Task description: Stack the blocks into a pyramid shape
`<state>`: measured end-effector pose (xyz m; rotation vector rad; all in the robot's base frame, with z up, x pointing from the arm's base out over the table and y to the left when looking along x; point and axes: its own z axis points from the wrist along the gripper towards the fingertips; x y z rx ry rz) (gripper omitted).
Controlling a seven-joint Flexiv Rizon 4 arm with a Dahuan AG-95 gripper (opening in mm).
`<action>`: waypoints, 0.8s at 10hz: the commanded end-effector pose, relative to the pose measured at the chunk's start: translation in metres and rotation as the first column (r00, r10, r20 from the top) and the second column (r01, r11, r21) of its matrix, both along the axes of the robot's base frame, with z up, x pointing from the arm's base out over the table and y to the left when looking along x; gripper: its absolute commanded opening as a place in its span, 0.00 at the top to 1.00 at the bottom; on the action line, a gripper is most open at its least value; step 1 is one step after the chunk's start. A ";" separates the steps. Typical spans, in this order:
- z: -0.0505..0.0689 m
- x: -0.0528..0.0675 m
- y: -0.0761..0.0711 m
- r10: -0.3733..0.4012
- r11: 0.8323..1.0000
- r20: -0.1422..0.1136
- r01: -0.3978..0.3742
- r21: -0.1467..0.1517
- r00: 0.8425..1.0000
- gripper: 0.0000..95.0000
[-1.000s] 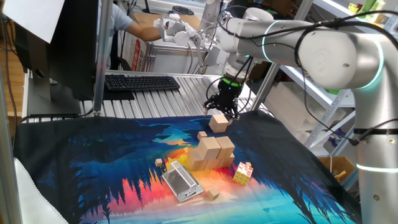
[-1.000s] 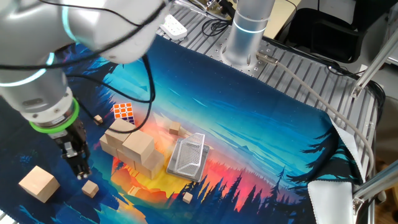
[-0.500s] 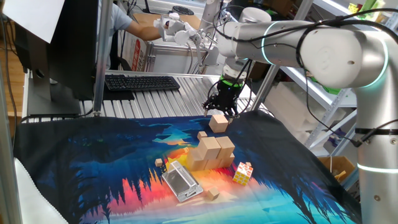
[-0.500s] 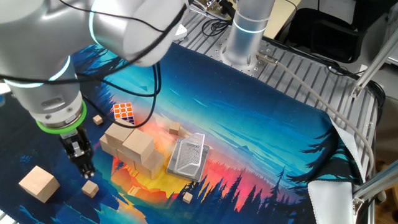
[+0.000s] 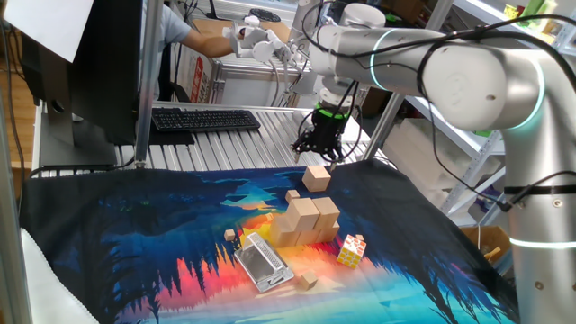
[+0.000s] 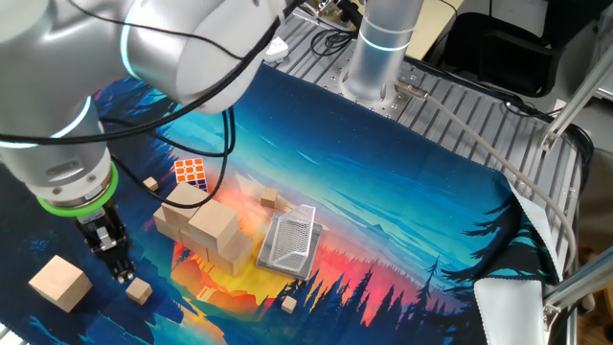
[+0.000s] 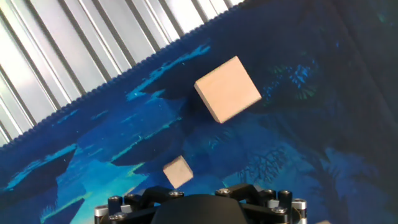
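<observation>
From the other fixed view, left to right: one loose block [image 6: 59, 283] lies alone at the mat's [image 6: 402, 192] near-left corner, clear of everything. Just right of it hangs the gripper [image 6: 112, 264], pointing down above the cloth, its fingers spread wide and holding nothing; their tips are thin and dark against the print, so their exact gap is hard to read. A tiny wooden cube [image 6: 139, 290] sits beside the fingertips, not touching. Further right stands the cluster of blocks [image 6: 203, 228]; about four are stacked close together, and the faces overlap so that the precise count cannot be settled. Behind it is the multicoloured puzzle cube [image 6: 190, 172], partly cut by a cable. Right again lies a metal grater [image 6: 288, 241].

Tiny cubes counted: four visible in this view.

In the hand view the fingers are cut off at the lower edge; only the loose block [image 7: 227, 89] and one tiny cube [image 7: 178, 172] show.

In the one fixed view the gripper [image 5: 317, 147] hangs just above and behind the loose block [image 5: 316, 177].
</observation>
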<state>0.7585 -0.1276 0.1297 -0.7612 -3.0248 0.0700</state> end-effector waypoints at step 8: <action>-0.012 0.027 -0.025 0.076 0.997 0.005 -0.076 -0.006 0.997 0.00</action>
